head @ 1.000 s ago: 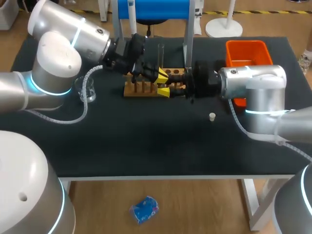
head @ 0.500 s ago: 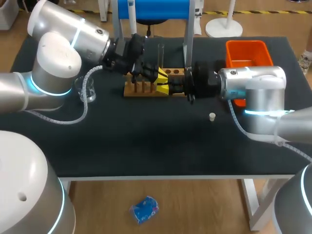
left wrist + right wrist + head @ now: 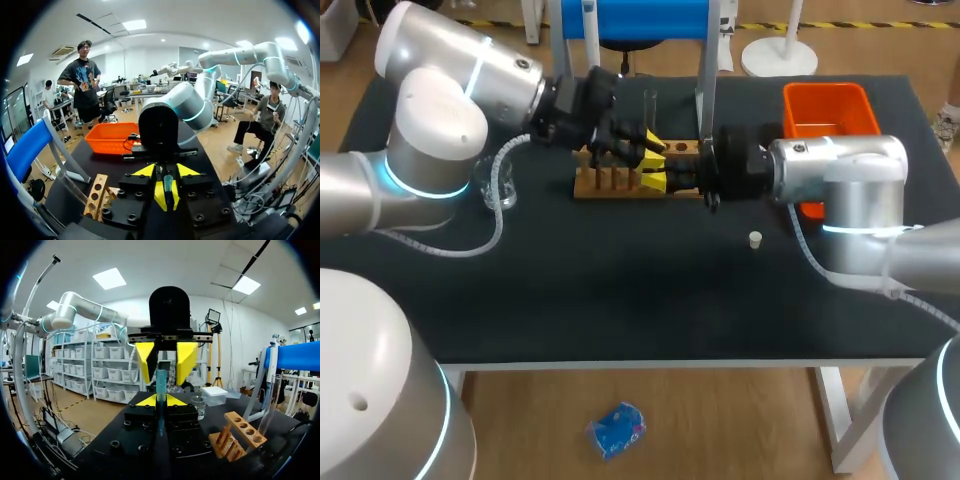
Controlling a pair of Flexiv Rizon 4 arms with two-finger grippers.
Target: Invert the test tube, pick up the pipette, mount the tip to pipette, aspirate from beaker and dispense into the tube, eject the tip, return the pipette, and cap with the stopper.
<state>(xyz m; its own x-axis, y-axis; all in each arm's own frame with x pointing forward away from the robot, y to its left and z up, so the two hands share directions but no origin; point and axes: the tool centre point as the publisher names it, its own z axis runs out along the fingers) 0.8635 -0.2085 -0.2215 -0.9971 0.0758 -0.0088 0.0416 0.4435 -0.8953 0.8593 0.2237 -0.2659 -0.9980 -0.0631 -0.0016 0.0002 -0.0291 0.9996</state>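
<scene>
1. Holds slim clear tube clamped in right gripper, above holed wooden rack.
2. Spreads left gripper slightly around tube's far end (no contact seen).

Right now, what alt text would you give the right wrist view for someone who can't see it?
The right gripper is shut on a slim teal tube, and just ahead the open left gripper faces it, straddling the tube's far end. Nearby stand a wooden rack and a glass beaker.

Wooden rack, blue stand crowd rear; front tabletop free.
</scene>
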